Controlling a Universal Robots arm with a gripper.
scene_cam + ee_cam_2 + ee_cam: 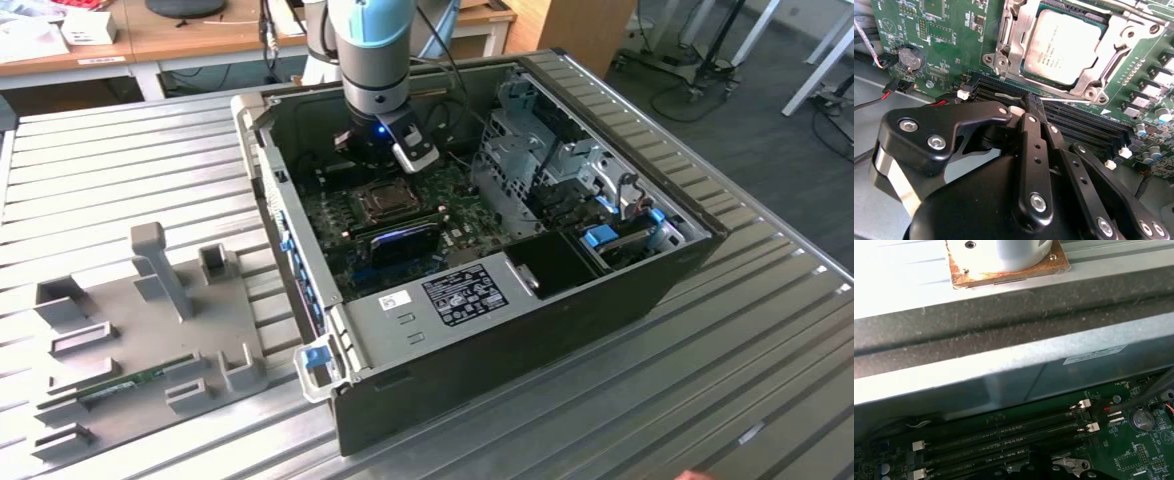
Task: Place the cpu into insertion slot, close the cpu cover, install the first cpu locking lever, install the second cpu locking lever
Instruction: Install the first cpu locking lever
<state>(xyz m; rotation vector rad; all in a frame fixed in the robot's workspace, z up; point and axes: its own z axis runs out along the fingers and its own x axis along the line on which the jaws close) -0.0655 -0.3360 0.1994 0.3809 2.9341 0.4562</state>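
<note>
Cpu (1063,47) seated flat in insertion slot (1019,30), metal top up.
Cpu cover (1104,65) lies over it; pincer (1029,107) closed, empty.

**My arm's look, quick notes**

Arm (370,40): pale blue-grey tube w/ a dark grey band, black wrist section below, small blue light lit, white block clipped on the side. Claw (1035,116): matte black linkage bars, rounded knuckle housing, silver screw heads & pivot pins, one bright metal band.
</note>
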